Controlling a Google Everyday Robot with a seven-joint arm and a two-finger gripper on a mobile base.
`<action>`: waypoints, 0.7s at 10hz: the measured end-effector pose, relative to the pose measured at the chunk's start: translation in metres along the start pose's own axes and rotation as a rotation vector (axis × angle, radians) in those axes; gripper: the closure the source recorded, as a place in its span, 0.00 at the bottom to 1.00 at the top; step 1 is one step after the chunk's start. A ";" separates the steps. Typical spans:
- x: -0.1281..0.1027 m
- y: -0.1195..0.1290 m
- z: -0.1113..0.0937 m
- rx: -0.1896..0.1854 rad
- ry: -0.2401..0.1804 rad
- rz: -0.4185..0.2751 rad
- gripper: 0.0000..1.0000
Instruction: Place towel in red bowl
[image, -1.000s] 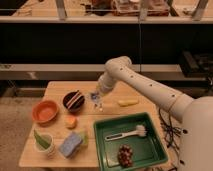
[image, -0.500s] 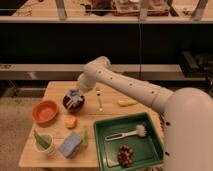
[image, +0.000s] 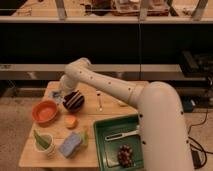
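I judge I am carrying: my gripper (image: 60, 95) hangs at the table's far left, just behind the red bowl (image: 45, 111) and beside the dark striped bowl (image: 73, 100), fingers pinched on the towel (image: 57, 98) (a pale scrap, its lie unreadable). Next: come forward over the bowl, then release.

A dark striped bowl (image: 73, 101) is sitting beside a small orange piece (image: 71, 121); a sponge (image: 73, 143) is lying left of the green tray (image: 102, 145).
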 end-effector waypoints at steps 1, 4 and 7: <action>-0.010 -0.005 0.006 -0.001 -0.025 -0.025 0.94; -0.028 -0.010 0.020 -0.017 -0.075 -0.075 0.94; -0.047 -0.007 0.032 -0.032 -0.087 -0.097 0.69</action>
